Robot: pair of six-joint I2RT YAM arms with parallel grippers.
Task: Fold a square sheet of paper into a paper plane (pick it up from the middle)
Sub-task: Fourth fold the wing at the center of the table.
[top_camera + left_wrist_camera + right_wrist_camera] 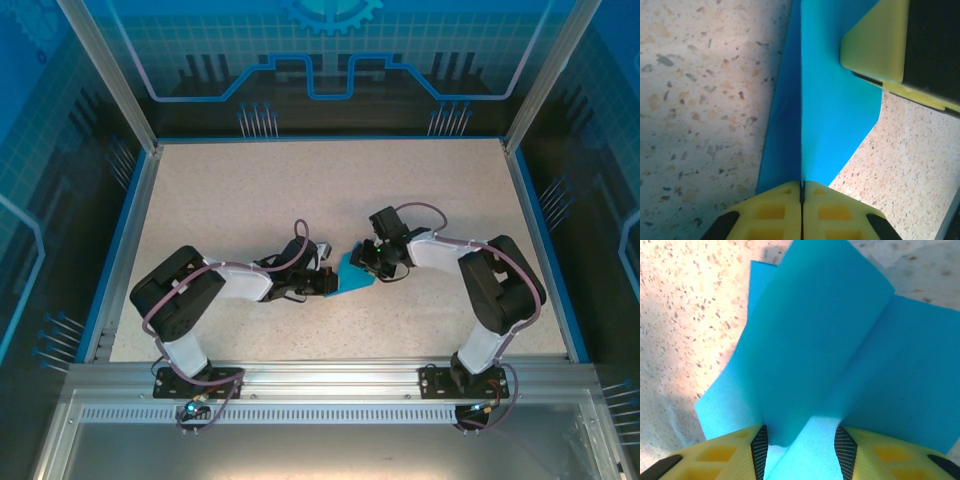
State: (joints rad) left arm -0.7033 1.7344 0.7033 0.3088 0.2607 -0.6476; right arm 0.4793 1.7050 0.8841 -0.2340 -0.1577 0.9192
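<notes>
Showing the blue sheet of paper (352, 273), partly folded, near the middle of the counter (300, 190), its raised centre crease pinched by the fully closed left pincer (801, 188), while the right pincer (800, 441), at the sheet's opposite end, stands partly open astride an upturned flap.

top cam high & behind arm bases (200, 380), looks down fwd over whole table (250, 190), left wrist cam v. close, aimed past own fingers (770, 212) along blue paper (835, 100), right wrist cam likewise from opp. side, all 3 share that paper
</notes>
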